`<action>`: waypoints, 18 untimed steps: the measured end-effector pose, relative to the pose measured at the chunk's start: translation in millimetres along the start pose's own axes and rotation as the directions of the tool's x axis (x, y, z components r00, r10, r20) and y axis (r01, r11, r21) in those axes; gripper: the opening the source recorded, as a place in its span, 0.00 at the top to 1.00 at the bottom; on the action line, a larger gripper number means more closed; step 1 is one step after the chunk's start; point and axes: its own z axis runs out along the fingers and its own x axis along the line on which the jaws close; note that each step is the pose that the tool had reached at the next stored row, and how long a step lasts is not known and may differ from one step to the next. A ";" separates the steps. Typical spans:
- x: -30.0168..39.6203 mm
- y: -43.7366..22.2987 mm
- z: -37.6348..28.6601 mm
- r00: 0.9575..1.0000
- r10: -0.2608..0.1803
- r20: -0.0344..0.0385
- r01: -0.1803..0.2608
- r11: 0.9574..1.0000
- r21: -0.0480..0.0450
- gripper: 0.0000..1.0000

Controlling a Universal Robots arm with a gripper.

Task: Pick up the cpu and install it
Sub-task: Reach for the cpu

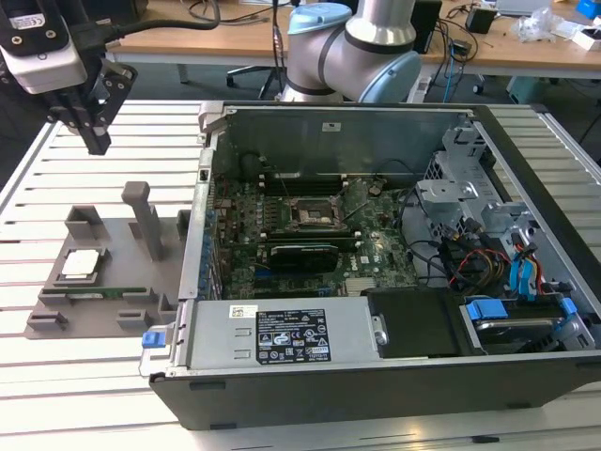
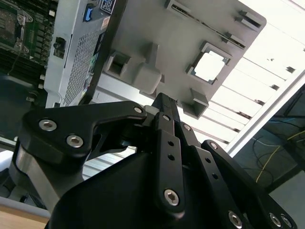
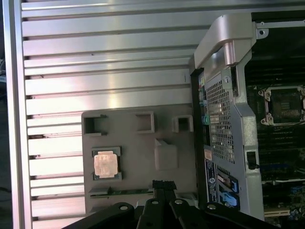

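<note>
The cpu [image 1: 80, 265] lies flat in a square nest on the grey tray [image 1: 120, 258]. The tray rests on the slatted table [image 1: 56, 174], at the exterior view's left of the open computer case [image 1: 376, 362]. A memory stick [image 1: 99, 293] lies just nearer than the cpu. The gripper [image 1: 97, 141] hangs above the tray's far side, apart from the cpu. Its fingers are pressed together and hold nothing. The socket [image 1: 313, 214] sits on the board inside the case.
</note>
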 end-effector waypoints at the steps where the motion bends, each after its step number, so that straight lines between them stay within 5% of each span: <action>1: 0.8 -0.1 0.0 1.000 0.000 0.000 0.000 1.000 0.000 0.89; 18: 18.6 -1.4 -0.5 1.000 0.000 0.000 0.000 1.000 0.000 0.89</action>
